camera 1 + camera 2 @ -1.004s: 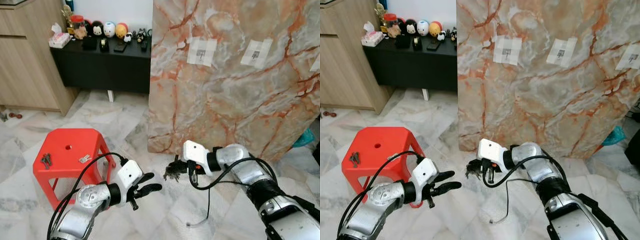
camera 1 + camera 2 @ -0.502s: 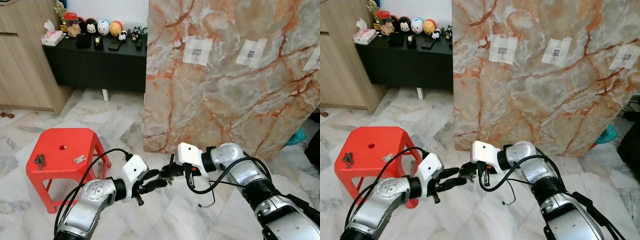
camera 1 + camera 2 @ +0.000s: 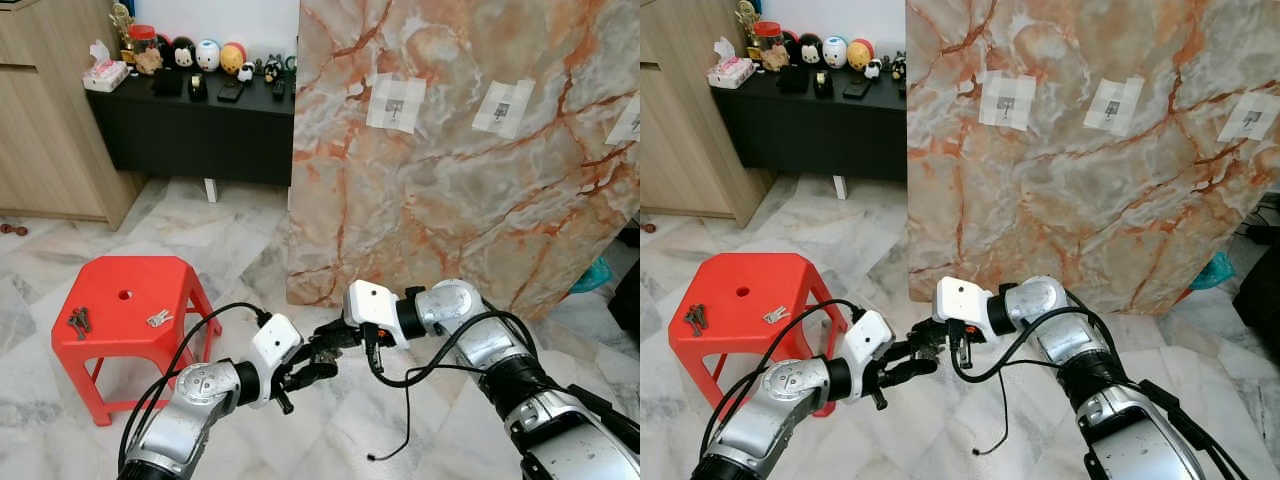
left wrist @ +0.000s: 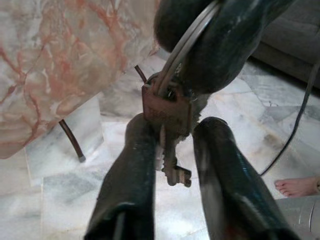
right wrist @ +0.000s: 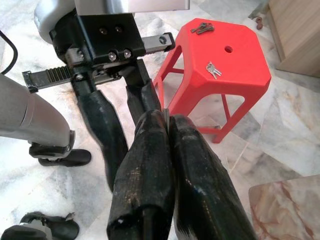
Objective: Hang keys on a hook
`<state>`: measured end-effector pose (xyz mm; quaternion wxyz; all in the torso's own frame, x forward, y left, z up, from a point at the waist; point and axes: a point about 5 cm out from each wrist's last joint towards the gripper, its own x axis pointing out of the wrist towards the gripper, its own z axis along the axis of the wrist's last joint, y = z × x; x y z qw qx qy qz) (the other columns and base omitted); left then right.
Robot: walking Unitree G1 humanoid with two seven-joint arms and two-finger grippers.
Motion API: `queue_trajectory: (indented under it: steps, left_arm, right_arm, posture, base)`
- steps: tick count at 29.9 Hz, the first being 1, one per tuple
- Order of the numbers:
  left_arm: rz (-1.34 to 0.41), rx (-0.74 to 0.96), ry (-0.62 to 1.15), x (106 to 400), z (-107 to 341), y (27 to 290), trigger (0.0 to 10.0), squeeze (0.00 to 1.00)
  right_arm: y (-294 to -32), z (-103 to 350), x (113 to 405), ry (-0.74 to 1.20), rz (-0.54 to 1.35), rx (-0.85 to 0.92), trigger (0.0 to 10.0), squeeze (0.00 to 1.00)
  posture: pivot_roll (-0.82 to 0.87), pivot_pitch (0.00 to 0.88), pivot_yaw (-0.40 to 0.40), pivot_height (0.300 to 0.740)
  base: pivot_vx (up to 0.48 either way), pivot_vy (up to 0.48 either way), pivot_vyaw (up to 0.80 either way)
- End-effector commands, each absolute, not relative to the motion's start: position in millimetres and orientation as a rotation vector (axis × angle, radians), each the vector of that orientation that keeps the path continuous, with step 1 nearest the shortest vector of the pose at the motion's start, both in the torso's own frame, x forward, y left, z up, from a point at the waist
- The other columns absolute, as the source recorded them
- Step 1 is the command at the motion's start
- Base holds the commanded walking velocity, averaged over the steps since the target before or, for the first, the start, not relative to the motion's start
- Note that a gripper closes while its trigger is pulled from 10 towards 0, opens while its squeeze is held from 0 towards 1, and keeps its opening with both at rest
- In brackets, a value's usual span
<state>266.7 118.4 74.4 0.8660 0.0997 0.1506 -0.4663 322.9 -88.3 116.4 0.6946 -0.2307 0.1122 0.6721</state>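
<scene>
A bunch of keys (image 3: 323, 349) on a ring hangs low in front of the marble slab (image 3: 450, 190), and my right gripper (image 3: 338, 336) is shut on it. My left gripper (image 3: 318, 363) has come up to the bunch from the left. It is open, one finger on each side of the hanging keys (image 4: 167, 112). The left-hand finger (image 4: 131, 165) looks to touch them. Small hooks on taped patches (image 3: 396, 102) (image 3: 502, 106) sit high on the slab, far above both grippers. From the right wrist, the shut fingertips (image 5: 150, 135) point at the left gripper (image 5: 120, 107).
A red stool (image 3: 120, 345) stands at the left with two more key sets (image 3: 78, 320) (image 3: 158, 318) on it. A black cabinet (image 3: 200, 125) with figurines and a wooden cupboard (image 3: 50, 130) lie behind. A person's bare foot (image 4: 295, 186) is on the floor nearby.
My left gripper has moved right until its fingers straddle the keys. The right gripper with the keys has shifted a little left towards it.
</scene>
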Motion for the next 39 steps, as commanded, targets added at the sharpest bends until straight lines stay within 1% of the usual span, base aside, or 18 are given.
queue_trajectory:
  steps: [1, 21, 31, 39]
  left_arm:
    - [-0.986, 0.236, 0.307, 268.6, 76.0, 116.4, 0.0, 0.0]
    - [-0.973, 0.247, 0.305, 270.8, 80.2, 122.9, 0.0, 0.0]
    - [-0.946, 0.297, 0.331, 269.5, 79.0, 132.3, 0.0, 0.0]
    - [-0.965, 0.32, 0.346, 266.9, 77.5, 132.8, 0.0, 0.0]
  right_arm:
    - [-90.2, 122.8, 324.9, 0.223, 1.492, -0.523, 10.0, 0.0]
    - [-90.2, 119.2, 322.2, 0.233, 1.498, -0.516, 10.0, 0.0]
    - [-94.8, 112.9, 318.5, 0.275, 1.516, -0.539, 10.0, 0.0]
    - [-96.9, 108.0, 315.9, 0.318, 1.53, -0.542, 10.0, 0.0]
  posture:
    - [0.07, 0.0, -0.155, 0.74]
    - [0.07, 0.0, -0.15, 0.74]
    - [0.07, 0.0, -0.149, 0.74]
    - [0.07, 0.0, -0.148, 0.74]
  base:
    - [0.0, 0.0, 0.0]
    - [0.0, 0.0, 0.0]
    - [0.0, 0.0, 0.0]
    - [0.0, 0.0, 0.0]
